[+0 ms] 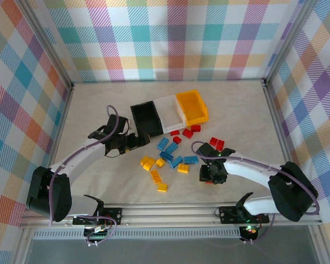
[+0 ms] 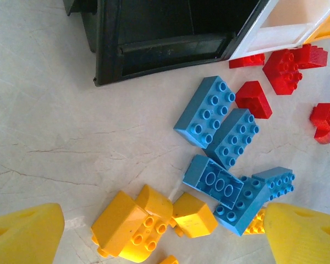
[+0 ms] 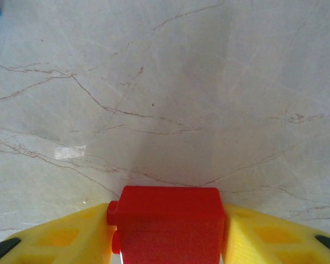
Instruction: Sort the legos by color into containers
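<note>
My right gripper [image 1: 209, 179] is low at the table's right front, shut on a red lego [image 3: 168, 225] that sits squeezed between its yellow fingers [image 3: 60, 242]. The left gripper [image 2: 165, 236] hovers open beside the black bin [image 1: 135, 118], over yellow legos [image 2: 132, 223] and blue legos [image 2: 206, 110]. The containers stand in a row at the back: black, white [image 1: 173, 127] and orange-yellow [image 1: 193, 118]. Blue legos [image 1: 170, 151], yellow legos [image 1: 148, 163] and red legos [image 1: 188, 132] lie scattered in front of them.
Two more red legos [image 1: 216, 143] rest just behind the right arm. A single yellow lego [image 1: 162, 187] lies nearest the front rail. Plaid walls close in the back and both sides of the table [image 1: 99, 110].
</note>
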Motion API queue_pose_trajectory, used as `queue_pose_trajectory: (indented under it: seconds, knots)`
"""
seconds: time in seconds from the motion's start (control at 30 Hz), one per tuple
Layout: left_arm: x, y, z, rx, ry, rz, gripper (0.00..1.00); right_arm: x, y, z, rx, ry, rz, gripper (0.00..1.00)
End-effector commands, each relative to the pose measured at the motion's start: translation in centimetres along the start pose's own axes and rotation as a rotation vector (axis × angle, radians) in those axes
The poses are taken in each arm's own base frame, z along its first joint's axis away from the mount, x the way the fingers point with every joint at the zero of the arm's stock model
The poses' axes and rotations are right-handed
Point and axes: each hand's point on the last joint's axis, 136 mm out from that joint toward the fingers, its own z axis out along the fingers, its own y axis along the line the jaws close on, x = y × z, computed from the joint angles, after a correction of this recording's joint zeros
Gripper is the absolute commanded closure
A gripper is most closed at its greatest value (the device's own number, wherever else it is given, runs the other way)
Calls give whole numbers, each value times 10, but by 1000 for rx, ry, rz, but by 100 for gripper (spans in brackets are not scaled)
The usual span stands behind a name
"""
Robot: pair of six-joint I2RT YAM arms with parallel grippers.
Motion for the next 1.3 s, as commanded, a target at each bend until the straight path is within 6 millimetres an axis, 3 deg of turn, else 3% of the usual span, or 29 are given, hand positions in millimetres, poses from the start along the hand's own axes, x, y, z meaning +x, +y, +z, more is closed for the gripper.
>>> queue_pose_trajectory:
  seconds: [0.0,0.73,1.03,1.27]
  knots:
    - [3,1,1,-9,-2,1,6,-3,-11,6,73,-16,4,51]
    - [1,0,0,-11,-6,10,6,-22,0,-30,11,-128,-1,56]
    - [-8,-10,-15,27,-88,56,6,-57,23,-67,-17,-226,-54,54]
    - [-17,-13,-33,22,-157,98,6,-107,49,-95,-68,-287,-78,54]
